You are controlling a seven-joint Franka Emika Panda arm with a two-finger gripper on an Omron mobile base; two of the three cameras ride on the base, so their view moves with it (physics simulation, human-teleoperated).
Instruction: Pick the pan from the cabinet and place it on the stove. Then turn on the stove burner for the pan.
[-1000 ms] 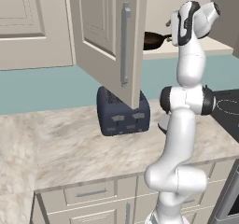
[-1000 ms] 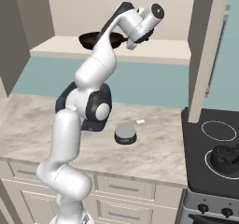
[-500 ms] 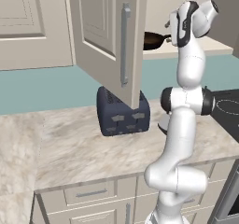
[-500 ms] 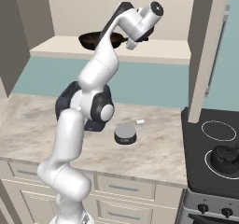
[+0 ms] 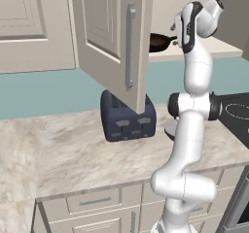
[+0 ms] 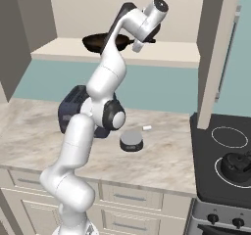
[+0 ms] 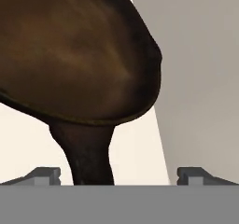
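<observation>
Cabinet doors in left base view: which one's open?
The cabinet door with the long vertical grey bar handle, swung out above the toaster. It exposes the shelf holding the pan. The door to its left sits flush, shut.

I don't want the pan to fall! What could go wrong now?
The gripper is open and the pan handle sits closer to one finger than the other, so closing might grab it crooked or nudge it. The pan rests on the cabinet shelf high above the counter, so a slip could drop it near the toaster. The open cabinet door hangs close to the arm and might get bumped.
</observation>
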